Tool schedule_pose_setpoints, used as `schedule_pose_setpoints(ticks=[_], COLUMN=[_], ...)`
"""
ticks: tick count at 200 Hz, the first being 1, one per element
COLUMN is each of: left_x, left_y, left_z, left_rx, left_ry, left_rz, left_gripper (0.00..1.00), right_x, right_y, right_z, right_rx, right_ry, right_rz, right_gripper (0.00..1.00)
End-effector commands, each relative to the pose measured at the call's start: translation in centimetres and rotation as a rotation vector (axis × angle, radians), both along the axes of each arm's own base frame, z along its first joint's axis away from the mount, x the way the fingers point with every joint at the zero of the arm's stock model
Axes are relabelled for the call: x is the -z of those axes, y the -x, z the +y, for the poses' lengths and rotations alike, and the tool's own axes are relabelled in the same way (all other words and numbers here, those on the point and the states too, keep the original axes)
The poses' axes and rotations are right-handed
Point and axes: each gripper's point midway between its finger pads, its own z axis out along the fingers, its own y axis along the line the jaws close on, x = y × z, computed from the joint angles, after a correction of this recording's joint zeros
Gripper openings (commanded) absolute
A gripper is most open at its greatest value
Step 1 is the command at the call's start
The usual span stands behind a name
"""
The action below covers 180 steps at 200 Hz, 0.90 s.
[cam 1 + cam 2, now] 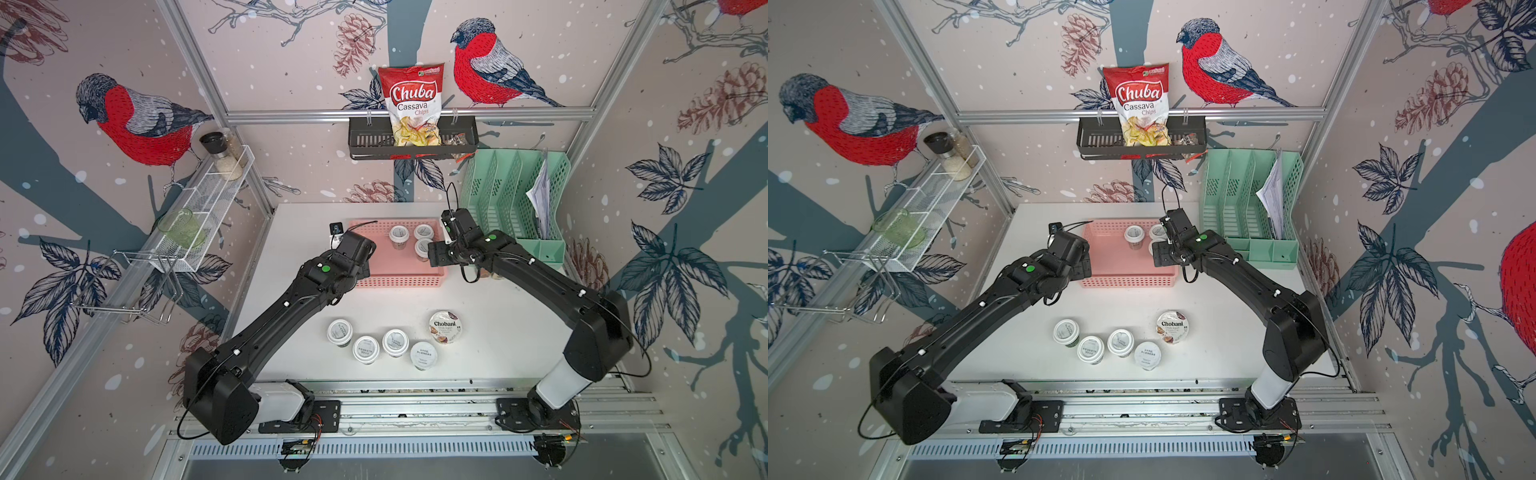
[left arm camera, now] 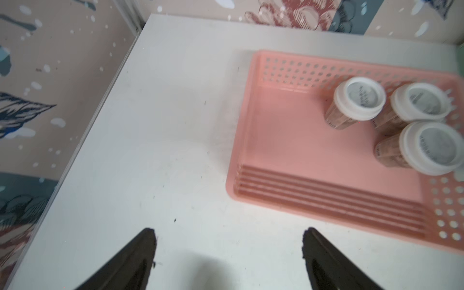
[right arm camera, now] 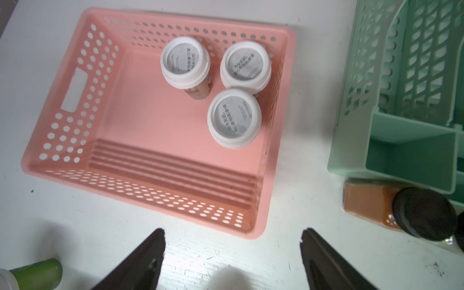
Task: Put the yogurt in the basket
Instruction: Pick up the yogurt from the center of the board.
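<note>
The pink basket point(image 1: 399, 283) holds three small yogurt cups point(image 3: 234, 118), which stand upright and close together in its far right part. The rest of its floor is bare. Well apart from the basket, on its robot side, four more small cups point(image 1: 365, 349) stand in a loose row on the white table point(image 1: 498, 332), with the wider Chobani cup point(image 1: 445, 327) just beside them, a little nearer the basket.

The left gripper point(image 2: 229, 231) hangs over the table just outside the basket's left end, its jaws spread wide with nothing between them. The right gripper point(image 3: 232, 231) hangs by the basket's near right corner, its jaws also wide and empty. A brown spice jar with a black cap point(image 3: 366, 203) lies to the basket's right, against the mint-green file organiser point(image 3: 401, 160).

Judging from this, the task is under halfway, with three cups in and five to go. Neither arm carries anything, so the step in hand looks like the gap between a drop and the next pick.

The next move calls for an arm to swing away from the basket to the row and lower its open jaws around one cup's body under the lid. It then has to close, lift clear of the neighbours and carry the cup over the basket's near wall to the free floor.
</note>
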Motion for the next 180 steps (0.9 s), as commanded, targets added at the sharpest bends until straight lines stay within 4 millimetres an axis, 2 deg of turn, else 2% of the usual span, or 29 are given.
schedule_pose_setpoints(ticks=[1, 42, 62, 111, 180], left_x=[2.9, 7.1, 7.9, 8.3, 10.5], left_y=[5.1, 9.8, 11.1, 11.2, 11.8], left_z=[3.0, 2.2, 1.8, 0.3, 0.8], left_rx=[-0.173, -0.27, -0.287, -0.234, -0.226], left_ry=[-0.021, 0.193, 0.266, 0.378, 0.342], left_rz=[0.157, 0.275, 0.297, 0.268, 0.297], left_gripper=[0.95, 0.95, 0.96, 0.96, 0.96], right_x=[-0.4, 0.2, -0.3, -0.4, -0.1], right_y=[0.1, 1.2, 1.6, 1.8, 1.4], right_z=[1.1, 0.9, 1.1, 1.5, 1.6], right_rx=[-0.032, -0.074, -0.087, -0.106, -0.101], right_ry=[-0.092, -0.115, -0.157, -0.199, -0.184], right_rz=[-0.042, -0.039, -0.043, -0.033, -0.028], right_gripper=[0.88, 0.88, 0.88, 0.88, 0.88])
